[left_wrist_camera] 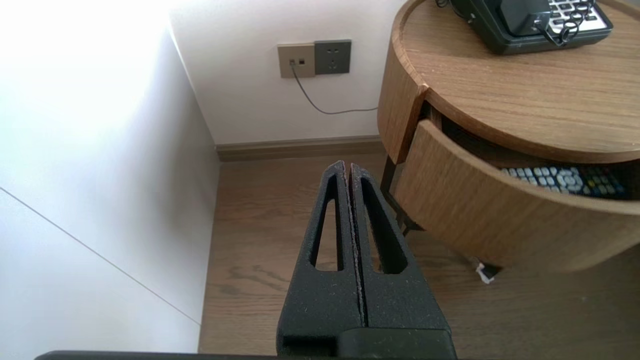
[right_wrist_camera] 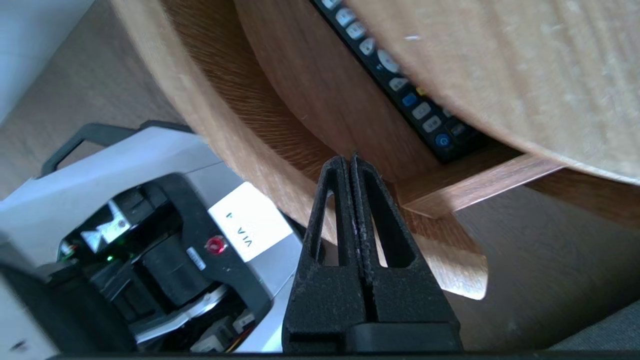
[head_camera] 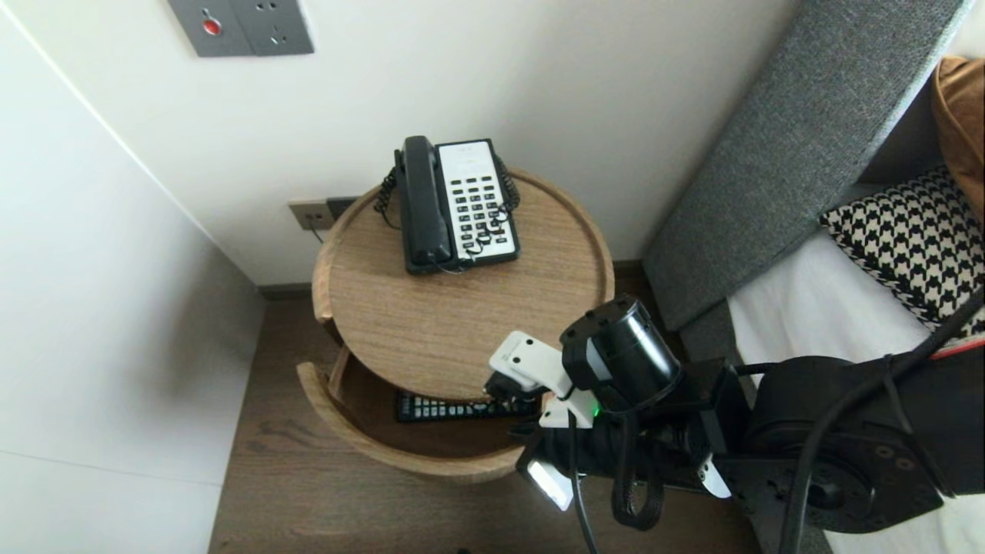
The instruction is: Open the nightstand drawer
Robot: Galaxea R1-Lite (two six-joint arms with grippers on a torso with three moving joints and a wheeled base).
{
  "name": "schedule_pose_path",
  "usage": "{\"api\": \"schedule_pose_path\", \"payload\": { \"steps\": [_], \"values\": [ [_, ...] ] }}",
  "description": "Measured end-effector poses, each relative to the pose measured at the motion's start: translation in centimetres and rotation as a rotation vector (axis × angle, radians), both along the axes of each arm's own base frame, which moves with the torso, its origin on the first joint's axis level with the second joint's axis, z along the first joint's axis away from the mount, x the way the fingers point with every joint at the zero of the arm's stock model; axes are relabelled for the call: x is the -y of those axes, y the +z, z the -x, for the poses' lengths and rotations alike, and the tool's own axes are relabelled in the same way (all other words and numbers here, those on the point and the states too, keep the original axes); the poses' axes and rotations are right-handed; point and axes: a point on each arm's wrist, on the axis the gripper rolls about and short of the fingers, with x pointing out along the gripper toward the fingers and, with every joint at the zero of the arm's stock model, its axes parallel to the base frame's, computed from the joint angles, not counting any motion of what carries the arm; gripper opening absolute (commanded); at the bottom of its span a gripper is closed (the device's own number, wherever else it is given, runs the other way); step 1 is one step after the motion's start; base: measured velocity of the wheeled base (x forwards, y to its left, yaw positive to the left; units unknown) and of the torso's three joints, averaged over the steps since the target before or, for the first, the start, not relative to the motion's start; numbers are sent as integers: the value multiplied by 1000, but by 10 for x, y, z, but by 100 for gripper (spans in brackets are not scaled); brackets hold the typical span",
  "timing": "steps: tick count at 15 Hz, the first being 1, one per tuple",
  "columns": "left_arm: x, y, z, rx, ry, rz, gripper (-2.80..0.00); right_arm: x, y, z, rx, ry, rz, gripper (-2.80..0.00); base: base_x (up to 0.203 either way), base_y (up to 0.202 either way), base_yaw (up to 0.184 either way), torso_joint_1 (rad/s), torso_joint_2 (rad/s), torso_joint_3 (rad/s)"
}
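Right wrist view: the right jaws are sitting clenched and empty at frame centre, pointing into the open drawer (right_wrist_camera: 235,130). The remote (right_wrist_camera: 395,75) is lying inside it, upper right, near the tips. Left wrist view: the left jaws are hanging clenched at lower centre, well apart from the counter (left_wrist_camera: 500,100).

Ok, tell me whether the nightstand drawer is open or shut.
Open: the drawer stands pulled out from under the round top, with the remote lying inside.
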Motion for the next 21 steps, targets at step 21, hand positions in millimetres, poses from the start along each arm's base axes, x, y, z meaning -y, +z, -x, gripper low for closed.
{"api": "schedule_pose_path", "payload": {
  "steps": [21],
  "values": [
    [0,0,0,0,0,0,-280,-2,-1,-3,0,-27,-7,-280,0,0,0,0,0,0]
  ]
}}
